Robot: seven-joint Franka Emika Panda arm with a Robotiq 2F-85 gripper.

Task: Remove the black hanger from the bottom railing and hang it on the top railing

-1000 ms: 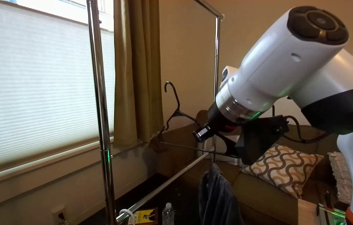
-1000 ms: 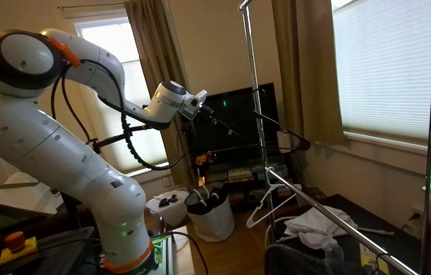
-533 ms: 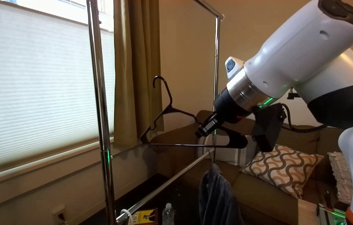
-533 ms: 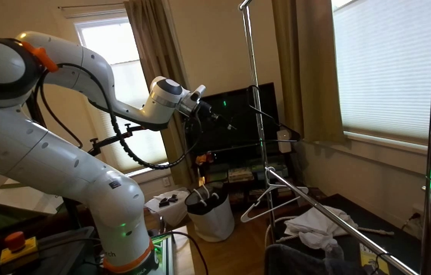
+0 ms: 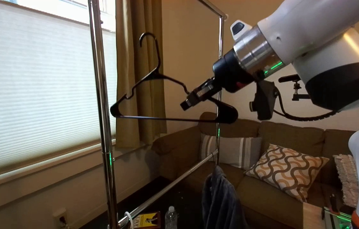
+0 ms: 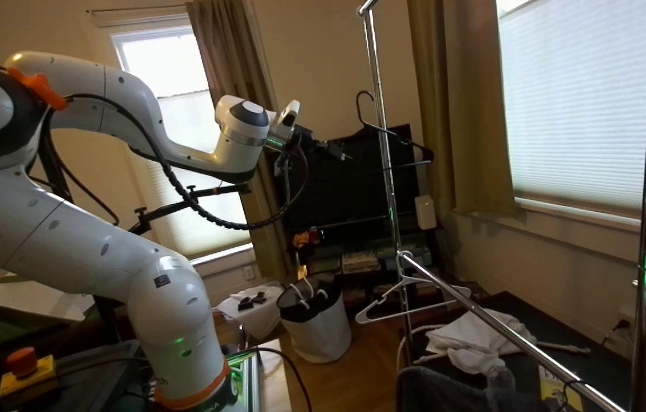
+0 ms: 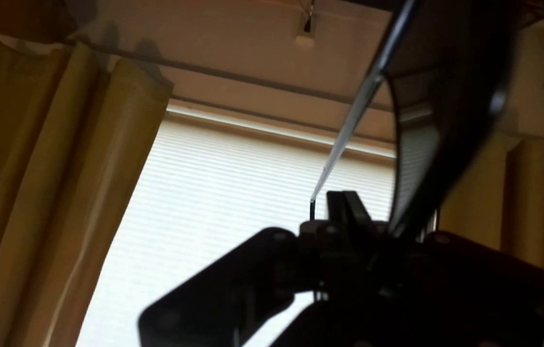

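The black hanger [image 5: 155, 75] hangs in the air with its hook up, well above the bottom railing [image 5: 169, 186]. My gripper [image 5: 186, 103] is shut on one sloping shoulder of it. The hanger's hook is below the top railing [image 5: 211, 7], only part of which is in view. In an exterior view the hanger [image 6: 426, 153] overlaps an upright, with the gripper [image 6: 347, 157] to its left; the bottom railing [image 6: 500, 325] and an end of the top railing [image 6: 367, 7] show too. In the wrist view the hanger [image 7: 469, 96] is large and blurred beside the nearly touching fingertips [image 7: 341, 195].
Two chrome uprights, one near [image 5: 101, 95] and one farther [image 5: 220, 63], flank the held hanger. A white hanger [image 6: 408, 280] hangs on the bottom railing. A dark blue garment [image 5: 222, 203] hangs low by the far upright. A couch with a patterned pillow [image 5: 289, 168] stands behind.
My gripper has risen with the black hanger, which has also moved left in an exterior view. The hanger has turned more broadside there. The white hanger has swung slightly.
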